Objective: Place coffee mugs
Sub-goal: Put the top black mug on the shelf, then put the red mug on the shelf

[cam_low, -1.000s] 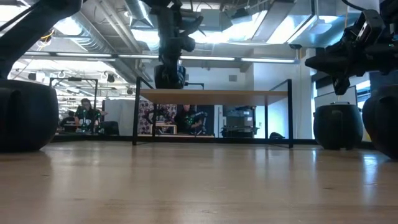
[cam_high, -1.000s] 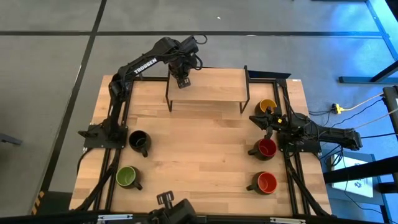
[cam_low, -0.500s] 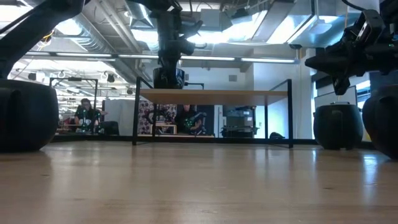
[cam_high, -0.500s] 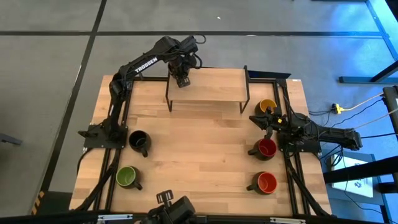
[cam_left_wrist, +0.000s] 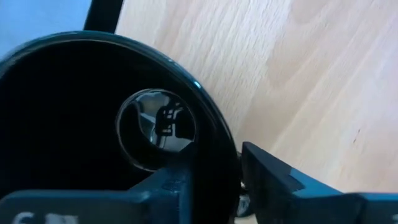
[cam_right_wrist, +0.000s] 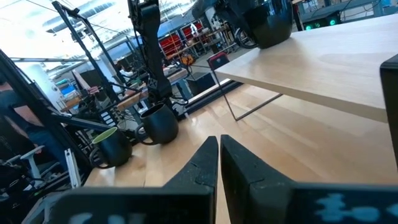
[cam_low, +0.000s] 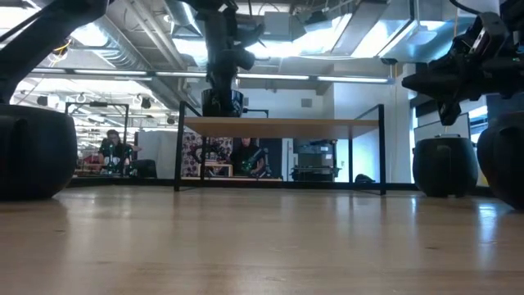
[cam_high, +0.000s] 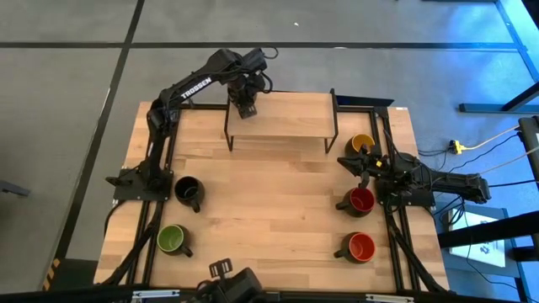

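Note:
My left gripper [cam_high: 245, 104] is over the left end of the wooden shelf [cam_high: 290, 116], opening on a black mug [cam_left_wrist: 74, 124] with a black inside. In the low view the mug [cam_low: 219, 103] is at the level of the shelf top. My right gripper [cam_high: 360, 160] is shut and empty at the table's right side, just near of the yellow mug [cam_high: 362, 143]. The dark red mug [cam_high: 360, 199] and the orange-red mug [cam_high: 360, 247] stand on the table at the right. A second black mug [cam_high: 187, 192] and the green mug [cam_high: 172, 240] stand at the left. My left gripper is letting go of the black mug's rim wall [cam_left_wrist: 219, 163], with one finger [cam_left_wrist: 155, 193] inside the mug and one finger [cam_left_wrist: 283, 186] outside. The fingers come from above, pointing down. The mug is upright, its bottom at the shelf's top; whether it rests there I cannot tell.
The shelf stands on thin black legs [cam_high: 227, 135] at the table's far middle, with open room beneath it [cam_low: 278, 156]. The table's middle [cam_high: 269, 202] is bare wood. A black frame [cam_high: 396, 244] runs along the table's sides.
My left gripper has stayed almost still over the shelf and begun to open on the black mug, which stays upright.

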You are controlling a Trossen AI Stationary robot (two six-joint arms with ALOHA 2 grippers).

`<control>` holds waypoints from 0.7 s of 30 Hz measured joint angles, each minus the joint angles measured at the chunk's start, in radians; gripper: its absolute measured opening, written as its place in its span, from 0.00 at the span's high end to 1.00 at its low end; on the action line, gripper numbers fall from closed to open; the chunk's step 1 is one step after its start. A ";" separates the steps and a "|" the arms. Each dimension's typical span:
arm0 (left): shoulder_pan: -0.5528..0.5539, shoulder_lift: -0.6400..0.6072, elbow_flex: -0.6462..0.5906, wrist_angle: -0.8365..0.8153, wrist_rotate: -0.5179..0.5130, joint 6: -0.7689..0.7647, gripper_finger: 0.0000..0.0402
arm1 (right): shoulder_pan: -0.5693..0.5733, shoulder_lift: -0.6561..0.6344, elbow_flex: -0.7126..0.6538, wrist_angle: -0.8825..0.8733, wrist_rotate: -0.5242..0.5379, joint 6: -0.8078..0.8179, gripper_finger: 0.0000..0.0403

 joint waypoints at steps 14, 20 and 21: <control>-0.061 -0.165 0.000 0.035 0.047 -0.105 0.63 | 0.000 0.000 0.034 0.008 -0.025 -0.019 0.62; -0.169 -0.247 0.000 0.078 0.073 -0.202 0.64 | 0.000 0.052 0.139 -0.086 -0.039 -0.065 0.54; -0.191 -0.259 0.000 0.083 0.070 -0.217 0.64 | 0.000 0.072 0.160 -0.098 -0.044 -0.077 0.54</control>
